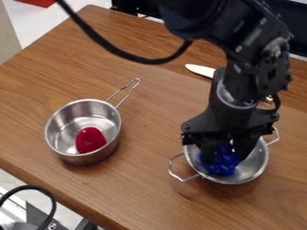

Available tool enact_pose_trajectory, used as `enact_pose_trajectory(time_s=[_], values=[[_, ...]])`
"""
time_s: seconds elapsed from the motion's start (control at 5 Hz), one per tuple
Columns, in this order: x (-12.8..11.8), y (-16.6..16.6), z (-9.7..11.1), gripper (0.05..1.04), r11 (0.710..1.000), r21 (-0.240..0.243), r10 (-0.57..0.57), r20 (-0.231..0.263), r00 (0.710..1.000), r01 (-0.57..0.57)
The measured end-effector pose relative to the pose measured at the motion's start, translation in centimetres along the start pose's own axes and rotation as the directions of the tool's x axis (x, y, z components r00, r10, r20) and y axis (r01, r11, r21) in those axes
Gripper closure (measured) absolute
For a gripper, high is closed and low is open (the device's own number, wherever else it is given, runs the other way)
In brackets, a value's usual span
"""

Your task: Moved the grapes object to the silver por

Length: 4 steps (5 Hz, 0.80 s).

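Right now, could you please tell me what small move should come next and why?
Probably, the gripper should release any hold on the blue grapes, since it is down at the two-handled silver pot and they appear inside its rim, where the task seems to want them.

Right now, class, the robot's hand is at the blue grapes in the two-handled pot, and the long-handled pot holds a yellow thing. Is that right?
Not quite: the camera view shows that the thing in the long-handled pot is red, not yellow. The rest holds: the robot's hand is at the blue grapes in the two-handled pot.
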<state>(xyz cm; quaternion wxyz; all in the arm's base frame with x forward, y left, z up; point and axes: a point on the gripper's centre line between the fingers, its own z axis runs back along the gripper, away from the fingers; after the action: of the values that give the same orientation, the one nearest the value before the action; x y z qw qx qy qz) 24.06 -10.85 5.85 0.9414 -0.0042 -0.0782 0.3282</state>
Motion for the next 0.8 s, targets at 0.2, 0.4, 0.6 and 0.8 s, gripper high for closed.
enact_pose_trajectory(time_s=[0.2,0.4,0.6,0.8], values=[[0.2,0.4,1.0,0.508,1.000,-0.012,0.009,-0.016,1.000,-0.009],[0.6,0.8,2.2,0.508,0.999,-0.028,0.017,-0.039,0.999,-0.018],[1.3,1.0,3.6,0.508,0.997,-0.072,0.034,-0.006,0.999,-0.034],[2.9,2.2,5.6,0.508,0.989,-0.119,0.093,0.008,0.996,-0.092]])
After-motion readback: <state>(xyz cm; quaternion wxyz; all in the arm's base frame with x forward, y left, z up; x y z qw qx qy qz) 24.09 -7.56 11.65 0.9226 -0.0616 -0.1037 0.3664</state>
